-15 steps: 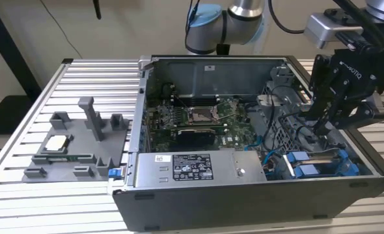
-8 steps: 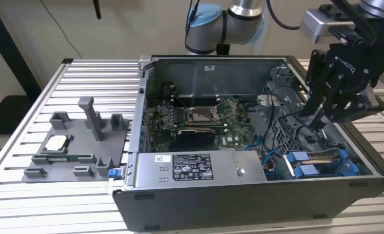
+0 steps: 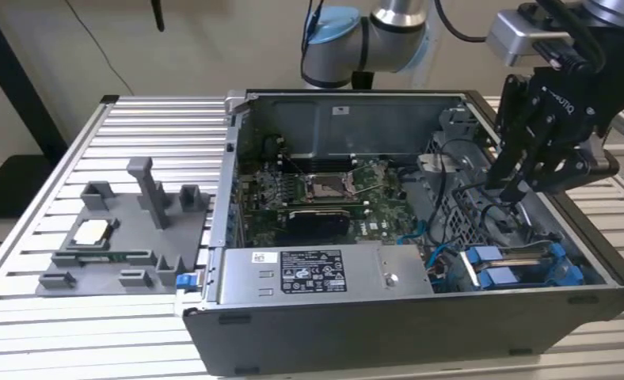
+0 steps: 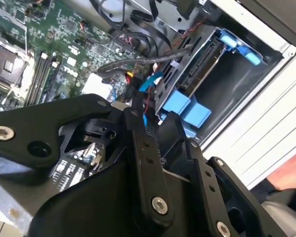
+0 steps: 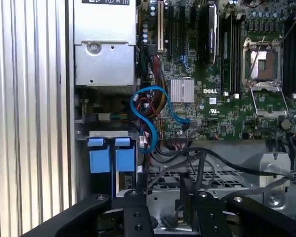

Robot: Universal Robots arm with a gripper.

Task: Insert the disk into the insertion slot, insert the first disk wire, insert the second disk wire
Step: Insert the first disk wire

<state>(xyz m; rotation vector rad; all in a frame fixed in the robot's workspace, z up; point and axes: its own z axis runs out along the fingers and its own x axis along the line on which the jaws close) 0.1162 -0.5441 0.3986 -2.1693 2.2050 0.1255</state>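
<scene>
the disk [image 3: 499, 273] is seen seated in the corner bay of the case [image 3: 397, 332], so the first-wire step is judged in hand. the claw [image 3: 511, 186] is held released and empty above it; the blue wire [image 5: 149, 116] would need gripping squarely at its plug.

The exterior view looks down from a distance, beyond the table [image 3: 132, 127], onto the open computer case [image 3: 397, 332] beneath the hand [image 3: 511, 184]. Both wrist views ride close behind the hand, facing into the case, and share the motherboard [image 5: 212, 98] and drive bay [image 5: 111, 158].
</scene>
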